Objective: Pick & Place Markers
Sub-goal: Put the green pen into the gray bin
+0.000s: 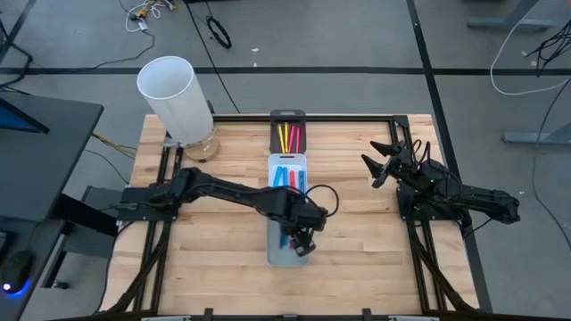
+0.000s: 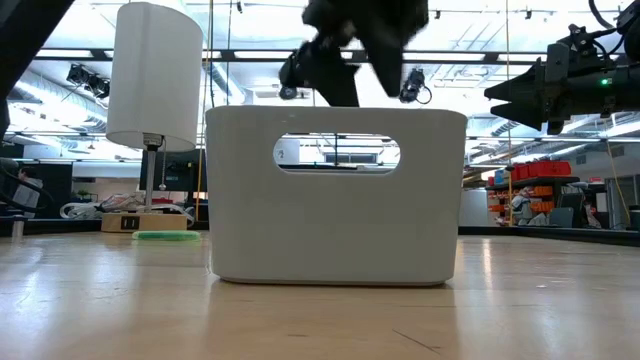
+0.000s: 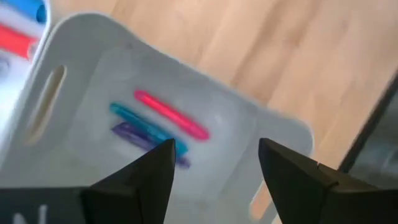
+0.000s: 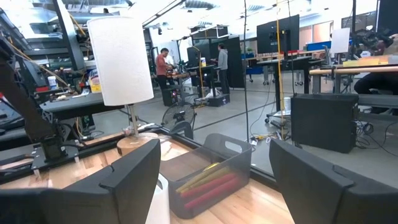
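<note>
1. As I look down from the high view, my left hand point(image 1: 304, 241) hangs over the grey tray point(image 1: 276, 257), the nearest of three trays set end to end along the middle of the bench point(image 1: 223, 267).
2. Its fingers point(image 3: 144, 180) stand apart with nothing between them.
3. In the left wrist view I see three markers on the grey tray's floor, lying side by side: a red marker point(image 3: 171, 115), a teal marker point(image 3: 140, 122) and a purple marker point(image 3: 138, 137).
4. The middle white tray point(image 1: 287, 160) holds blue and red markers point(image 1: 287, 176); I cannot count them.
5. The far black tray point(image 1: 287, 116) holds yellow and red markers point(image 1: 289, 136).
6. My right hand point(image 1: 381, 161) waits raised over the bench's right side, well apart from the trays, fingers spread wide and empty.
7. A lamp with a white cylinder shade point(image 1: 174, 98) stands at the far left corner of the bench.
8. In the right wrist view, people point(image 4: 163, 62) stand in the room beyond the bench.
</note>
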`<state>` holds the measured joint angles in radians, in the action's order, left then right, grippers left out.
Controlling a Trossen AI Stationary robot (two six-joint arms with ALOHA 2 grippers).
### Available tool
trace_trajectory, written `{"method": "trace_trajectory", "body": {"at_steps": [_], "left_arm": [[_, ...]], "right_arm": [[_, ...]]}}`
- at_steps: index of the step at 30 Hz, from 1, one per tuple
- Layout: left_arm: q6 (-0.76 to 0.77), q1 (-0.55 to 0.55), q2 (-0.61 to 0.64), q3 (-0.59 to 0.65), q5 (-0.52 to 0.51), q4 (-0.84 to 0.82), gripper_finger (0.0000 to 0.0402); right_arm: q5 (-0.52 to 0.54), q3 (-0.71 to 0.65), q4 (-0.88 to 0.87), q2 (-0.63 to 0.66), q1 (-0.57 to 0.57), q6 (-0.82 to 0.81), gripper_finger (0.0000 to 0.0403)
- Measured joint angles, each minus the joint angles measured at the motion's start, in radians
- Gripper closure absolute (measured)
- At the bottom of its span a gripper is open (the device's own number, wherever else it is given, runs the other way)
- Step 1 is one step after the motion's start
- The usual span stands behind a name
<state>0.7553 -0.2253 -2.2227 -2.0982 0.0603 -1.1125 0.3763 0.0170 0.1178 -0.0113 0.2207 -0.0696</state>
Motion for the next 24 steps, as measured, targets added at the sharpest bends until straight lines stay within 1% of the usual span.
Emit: {"method": "trace_trajectory", "body": {"at_steps": [7,10,14,18,20,24], "left_arm": [[-0.381,-0.024,0.001,-0.083,0.038,-0.198,0.0167],[-0.491,-0.042,0.001,-0.088,0.03,-0.27,0.0168],[-0.586,-0.055,0.009,-0.087,0.011,-0.32,0.0168],[-0.675,-0.051,0.061,-0.087,-0.057,-0.334,0.0168],[-0.703,-0.043,0.094,-0.087,-0.085,-0.334,0.0168],[-0.728,-0.01,0.144,-0.087,-0.093,-0.334,0.0168]], "right_arm": [[0.0,0.0,0.0,0.0,0.0,0.0,0.0101],[0.0,0.0,0.0,0.0,0.0,0.0,0.0101],[0.0,0.0,0.0,0.0,0.0,0.0,0.0101],[0.0,0.0,0.0,0.0,0.0,0.0,0.0101],[0.0,0.0,0.0,0.0,0.0,0.0,0.0101],[0.0,0.0,0.0,0.0,0.0,0.0,0.0101]]}}
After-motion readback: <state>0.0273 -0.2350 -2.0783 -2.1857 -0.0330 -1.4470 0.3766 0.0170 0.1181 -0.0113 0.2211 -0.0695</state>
